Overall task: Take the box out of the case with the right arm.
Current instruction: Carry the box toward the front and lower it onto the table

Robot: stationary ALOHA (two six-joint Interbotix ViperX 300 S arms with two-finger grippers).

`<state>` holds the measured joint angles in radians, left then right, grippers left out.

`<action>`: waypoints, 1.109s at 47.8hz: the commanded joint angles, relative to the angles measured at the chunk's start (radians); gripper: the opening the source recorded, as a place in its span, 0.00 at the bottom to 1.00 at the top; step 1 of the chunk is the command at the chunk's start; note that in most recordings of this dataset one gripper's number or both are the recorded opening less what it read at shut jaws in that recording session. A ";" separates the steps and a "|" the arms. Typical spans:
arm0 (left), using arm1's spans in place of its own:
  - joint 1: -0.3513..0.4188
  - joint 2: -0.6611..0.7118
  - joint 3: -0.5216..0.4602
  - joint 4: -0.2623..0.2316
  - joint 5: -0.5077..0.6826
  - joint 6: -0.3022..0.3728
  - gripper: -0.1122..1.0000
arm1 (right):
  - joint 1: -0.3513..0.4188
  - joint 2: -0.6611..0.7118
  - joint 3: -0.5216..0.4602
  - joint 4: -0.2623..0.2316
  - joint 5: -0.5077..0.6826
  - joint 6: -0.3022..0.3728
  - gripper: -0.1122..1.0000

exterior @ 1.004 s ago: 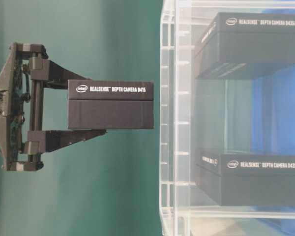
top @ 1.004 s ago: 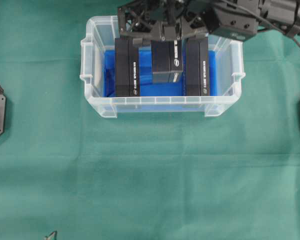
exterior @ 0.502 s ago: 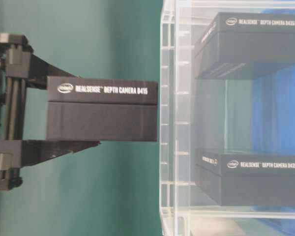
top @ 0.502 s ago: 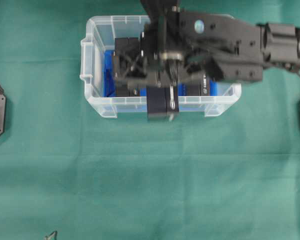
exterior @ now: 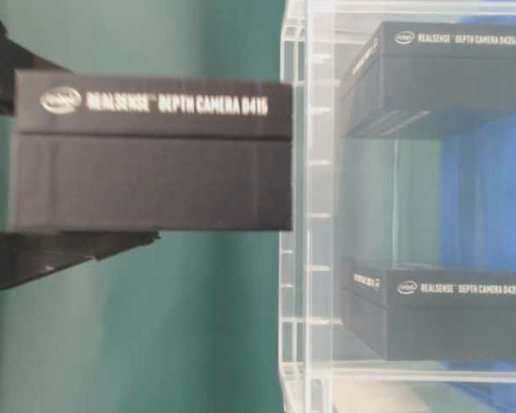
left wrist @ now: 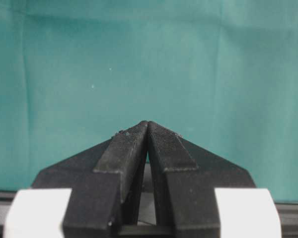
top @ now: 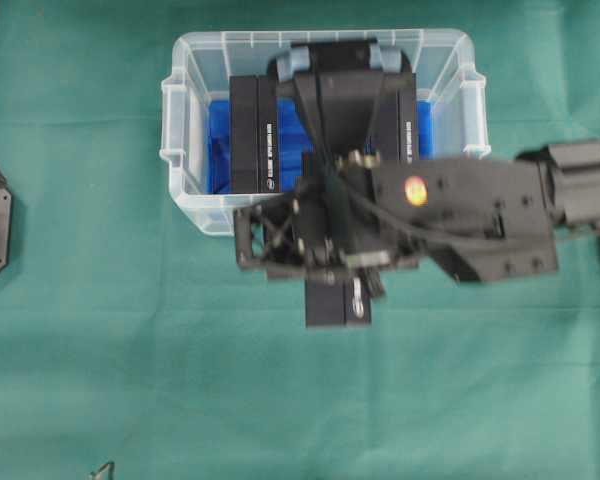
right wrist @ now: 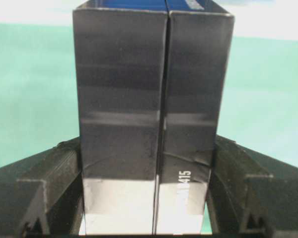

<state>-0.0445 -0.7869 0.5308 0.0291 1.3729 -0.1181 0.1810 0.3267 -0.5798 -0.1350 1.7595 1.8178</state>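
Box (top: 337,303) clamped in the right arm's jaws (top: 342,290), hanging over the green surface (top: 130,380) just below the case (top: 185,190) at the middle of the overhead view, clear of the near wall. The right arm (top: 460,215) is reaching in from the right edge of that frame, its dark links crossing over the tub's upper middle. In the right wrist view the fingers (right wrist: 44,183) are pressing on both flanks of the black box. Two more black boxes, one left (top: 254,135) and one right (top: 408,125), are lying inside the case on its blue bottom. The left arm's jaws (left wrist: 148,130) are sitting closed, tips touching, gripping nothing, over bare green cloth.
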 commanded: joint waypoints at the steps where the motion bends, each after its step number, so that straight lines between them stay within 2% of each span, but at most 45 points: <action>1: -0.003 -0.002 -0.023 0.002 -0.003 0.002 0.12 | 0.028 -0.055 -0.029 -0.006 0.003 0.021 0.69; 13: -0.003 0.000 -0.025 0.002 -0.003 0.000 0.12 | 0.075 -0.055 -0.029 -0.002 0.002 0.071 0.69; 38: -0.006 0.000 -0.023 0.002 -0.003 0.000 0.12 | 0.077 -0.025 -0.015 -0.006 0.025 0.074 0.69; 47: -0.003 0.000 -0.023 0.002 -0.003 0.000 0.12 | 0.077 -0.005 0.031 -0.006 0.003 0.074 0.69; 53: -0.003 -0.002 -0.023 0.002 -0.003 -0.002 0.12 | 0.077 -0.002 0.094 -0.005 -0.055 0.075 0.69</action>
<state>-0.0460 -0.7900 0.5308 0.0291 1.3729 -0.1181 0.2546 0.3497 -0.5047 -0.1365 1.7380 1.8914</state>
